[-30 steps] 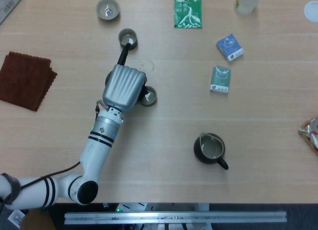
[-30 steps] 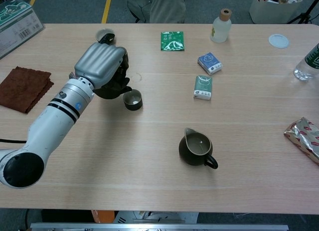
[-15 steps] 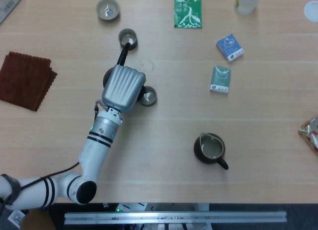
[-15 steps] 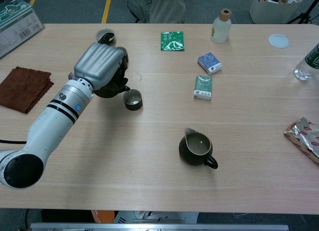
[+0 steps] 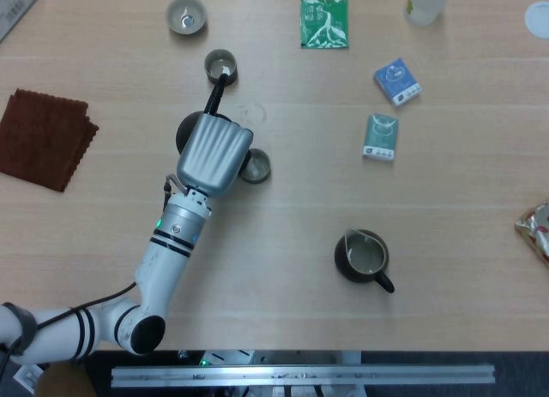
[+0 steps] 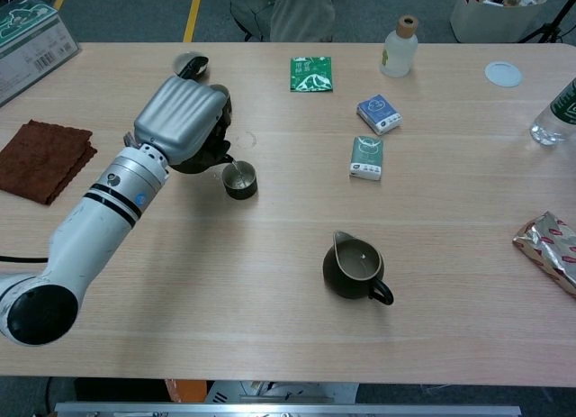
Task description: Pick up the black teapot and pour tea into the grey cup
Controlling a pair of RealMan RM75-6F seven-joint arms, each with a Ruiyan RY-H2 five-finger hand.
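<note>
One hand is in view, the left hand, and it pours.

From the head view, its fingers are hidden under the silver back, closed on the black teapot; the long handle points away from the robot, and the grey cup touches the hand's right edge.
From the chest view, the teapot's spout hangs just above the cup's left rim, tilted down.

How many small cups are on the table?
3: one by the left hand at the teapot's spout, one at the teapot handle's far end, one at the far edge. None seems hidden.
</note>
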